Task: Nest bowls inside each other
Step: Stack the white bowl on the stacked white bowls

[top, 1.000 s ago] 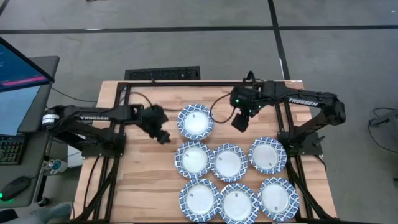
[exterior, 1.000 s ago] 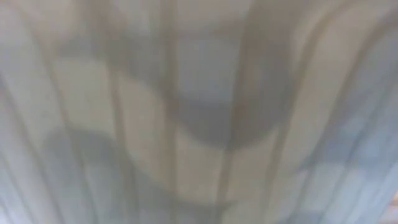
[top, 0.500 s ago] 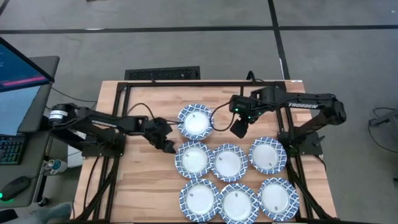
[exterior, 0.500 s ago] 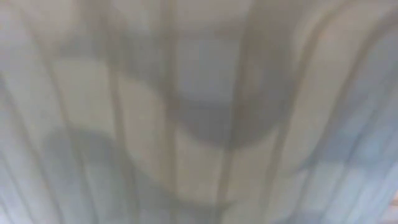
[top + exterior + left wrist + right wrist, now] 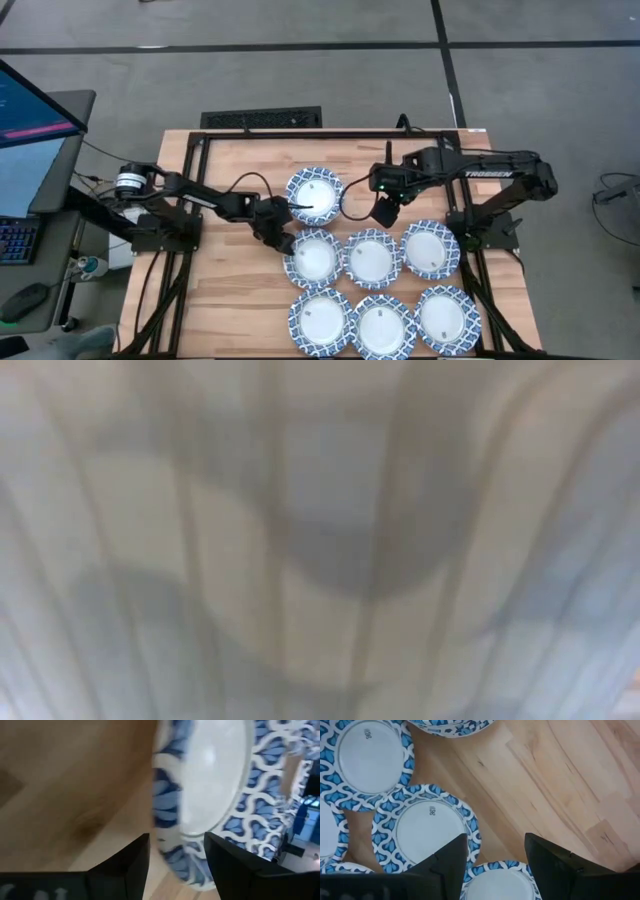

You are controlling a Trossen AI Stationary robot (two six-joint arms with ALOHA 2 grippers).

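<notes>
Left gripper [image 5: 281, 240] (fingers spread, holding nothing) sits at the rim of a bowl [image 5: 312, 256] just below the top bowl [image 5: 315, 195] on the table [image 5: 230, 300]. Right gripper [image 5: 384, 212], also spread, hovers beside that top bowl. Wrist view: the bowl's rim [image 5: 175, 850] lies between the left fingers [image 5: 131, 865].

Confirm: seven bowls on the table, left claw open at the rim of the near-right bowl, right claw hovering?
Wrong bowl. The left claw is open at the rim of the middle-row left bowl, just below the lone far bowl, as the high view shows. Seven bowls on the table and the right claw hovering are correct.
</notes>
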